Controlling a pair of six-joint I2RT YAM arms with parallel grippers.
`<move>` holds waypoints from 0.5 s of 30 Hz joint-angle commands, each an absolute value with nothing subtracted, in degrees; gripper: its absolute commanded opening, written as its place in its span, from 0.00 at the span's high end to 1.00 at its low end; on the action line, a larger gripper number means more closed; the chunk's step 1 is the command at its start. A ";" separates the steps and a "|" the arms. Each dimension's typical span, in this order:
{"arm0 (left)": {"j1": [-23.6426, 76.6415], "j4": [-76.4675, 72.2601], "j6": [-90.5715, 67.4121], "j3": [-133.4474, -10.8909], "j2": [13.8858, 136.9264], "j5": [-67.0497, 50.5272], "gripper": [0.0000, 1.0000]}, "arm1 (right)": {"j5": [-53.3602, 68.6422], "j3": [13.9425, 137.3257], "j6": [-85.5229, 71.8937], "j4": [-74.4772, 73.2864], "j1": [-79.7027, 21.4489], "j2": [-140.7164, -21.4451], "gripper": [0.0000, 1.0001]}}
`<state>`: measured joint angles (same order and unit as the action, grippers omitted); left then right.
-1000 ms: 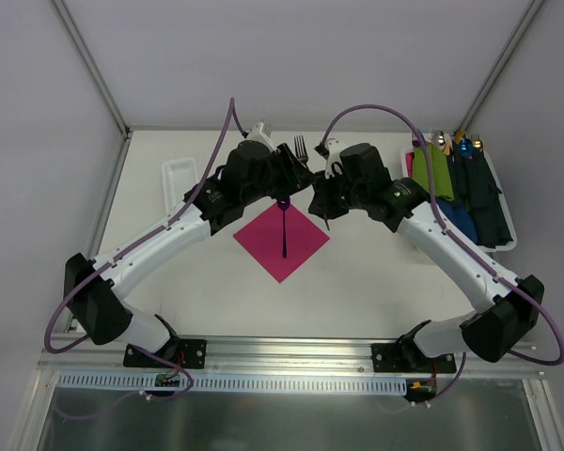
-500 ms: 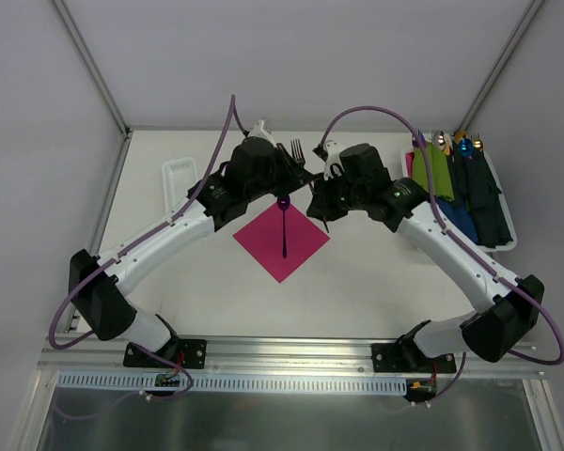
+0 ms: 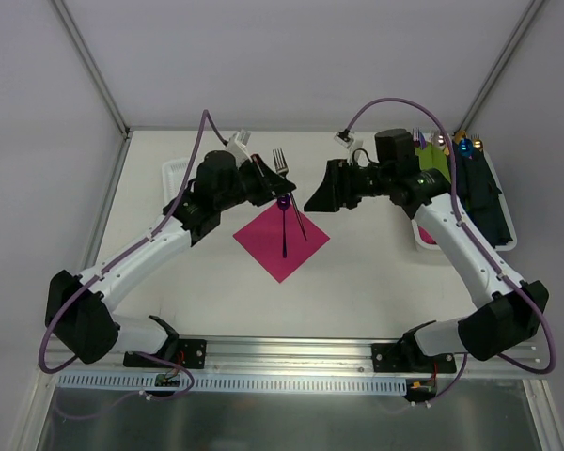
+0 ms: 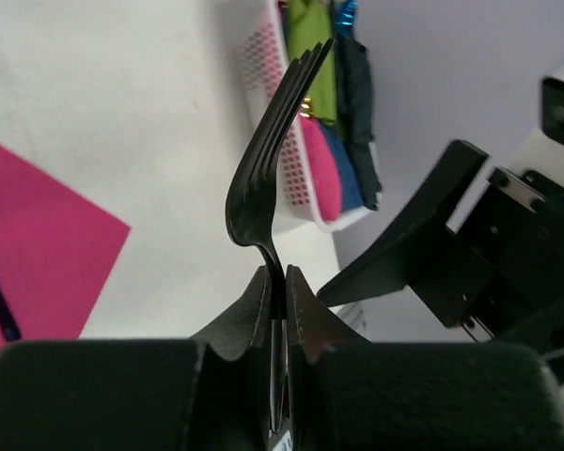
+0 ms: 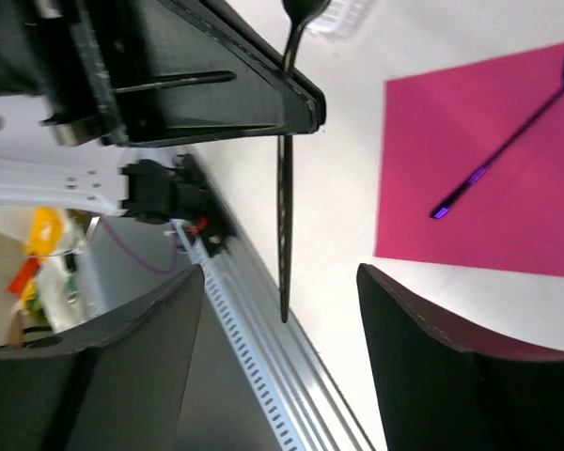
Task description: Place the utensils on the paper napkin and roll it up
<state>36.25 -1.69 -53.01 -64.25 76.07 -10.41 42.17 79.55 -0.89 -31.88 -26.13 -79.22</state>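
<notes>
The pink napkin (image 3: 261, 242) lies flat, a diamond, and the purple spoon (image 3: 284, 230) rests along its middle. My left pincer (image 4: 277, 282) pinches the dark fork (image 4: 263, 160) at its neck, tines up, handle slanting over the sheet.

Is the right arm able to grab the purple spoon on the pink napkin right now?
Probably not cleanly. The right gripper has its jaws open and empty high above the table, and the spoon lies uncovered, but the fork pinched in the left gripper slants across between them.
</notes>
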 commanded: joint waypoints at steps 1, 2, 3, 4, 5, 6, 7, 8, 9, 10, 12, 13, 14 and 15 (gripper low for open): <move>33.06 -17.01 -53.34 -61.53 73.65 -24.39 1.00 | 57.90 80.51 -3.78 -27.43 -24.35 -79.19 0.31; 32.52 -18.01 -53.35 -61.52 73.91 -26.00 1.00 | 58.96 80.68 -3.87 -27.42 -24.26 -79.45 0.31; 32.00 -18.02 -52.91 -61.78 74.18 -27.32 1.00 | 59.84 80.68 -3.87 -27.33 -24.26 -80.06 0.31; 31.47 -17.67 -52.56 -62.22 74.44 -28.38 1.00 | 61.42 80.51 -3.95 -27.07 -24.17 -80.24 0.31; 31.03 -16.80 -51.95 -62.84 74.70 -29.69 1.00 | 62.13 80.51 -4.74 -26.46 -24.17 -80.42 0.31; 30.42 -16.61 -51.68 -63.19 74.79 -30.14 1.00 | 62.40 80.16 -5.27 -26.02 -24.26 -80.59 0.32; 30.24 -16.35 -51.51 -63.72 75.14 -30.67 1.00 | 62.49 79.90 -5.80 -25.49 -24.34 -80.77 0.33; 30.23 -15.74 -51.24 -64.94 75.84 -31.37 1.00 | 62.75 79.63 -6.24 -24.36 -24.35 -80.95 0.34; 30.15 -15.73 -51.15 -65.39 76.28 -32.77 1.00 | 62.84 79.45 -6.85 -24.00 -24.35 -81.12 0.36; 30.23 -15.73 -51.24 -65.83 76.55 -33.31 1.00 | 63.28 79.37 -6.94 -23.91 -24.35 -81.65 0.37; 30.15 -16.34 -51.68 -66.09 76.99 -34.01 1.00 | 63.54 79.19 -7.38 -23.91 -24.52 -82.09 0.40; 30.23 -16.43 -51.59 -66.18 77.08 -34.10 1.00 | 62.85 78.75 -7.38 -23.91 -24.52 -82.26 0.40; 30.23 -16.52 -51.85 -66.27 77.08 -34.28 1.00 | 62.41 78.58 -7.21 -23.91 -24.78 -82.35 0.41; 30.15 -16.87 -52.20 -66.36 77.17 -34.36 1.00 | 62.23 78.31 -7.03 -23.91 -24.96 -82.35 0.41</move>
<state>30.28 -12.78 -52.69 -63.64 76.99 -30.76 60.23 78.91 -6.02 -25.74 -24.45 -82.28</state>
